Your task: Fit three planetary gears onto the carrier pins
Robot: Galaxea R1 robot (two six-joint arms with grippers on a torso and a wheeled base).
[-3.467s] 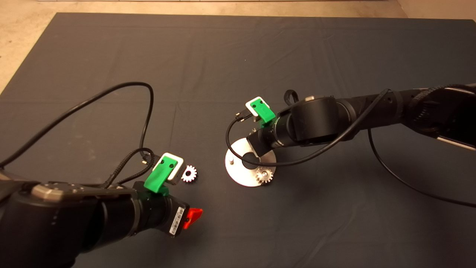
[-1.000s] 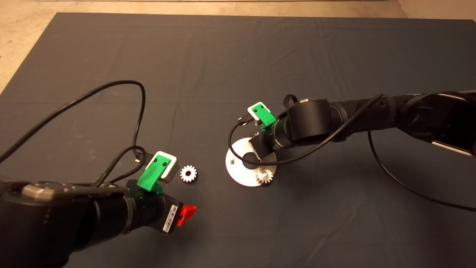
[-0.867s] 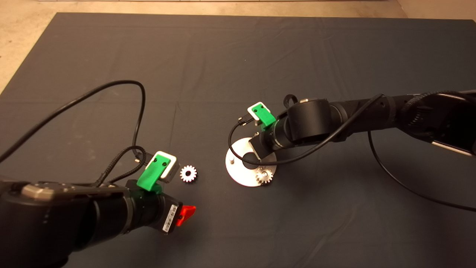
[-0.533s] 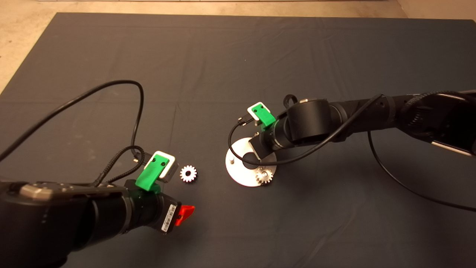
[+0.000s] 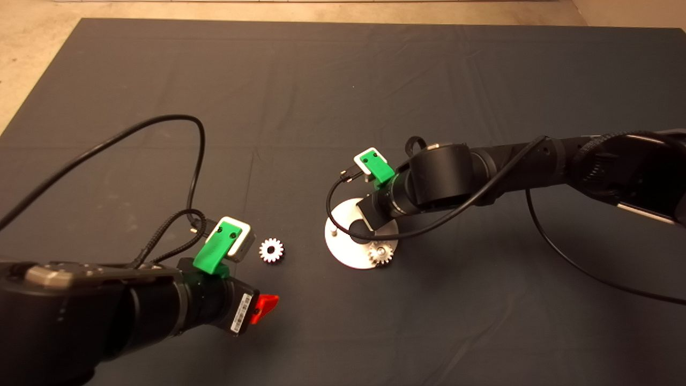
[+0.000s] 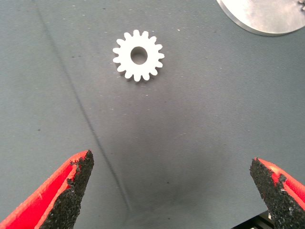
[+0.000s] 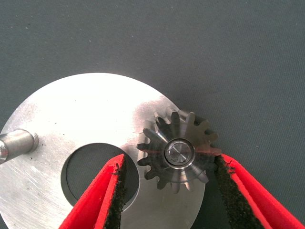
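The carrier disc [image 5: 343, 252] lies mid-mat. One dark planetary gear [image 5: 380, 253] sits on its near pin, and the left carrier pin [image 5: 333, 231] is bare. In the right wrist view a second dark gear [image 7: 178, 152] sits on the far pin, hidden under the arm in the head view. My right gripper [image 7: 170, 160] is open around that gear, its pads close on either side. The bright silver gear [image 5: 271, 250] lies flat on the mat left of the disc. My left gripper [image 6: 174, 191] hovers open just short of it, nothing between its fingers.
Both arms trail black cables: one loops over the mat [image 5: 177, 120] behind the left arm, another hangs [image 5: 563, 257] to the right of the disc. The disc's rim [image 6: 267, 16] shows just beyond the silver gear [image 6: 138, 55]. Floor borders the mat's far and left edges.
The left arm has drawn back slightly toward the left, away from the silver gear. The right wrist has sunk and shifted a little left over the disc. The gear at my right gripper has gone down onto the far pin; the other gears have not moved.
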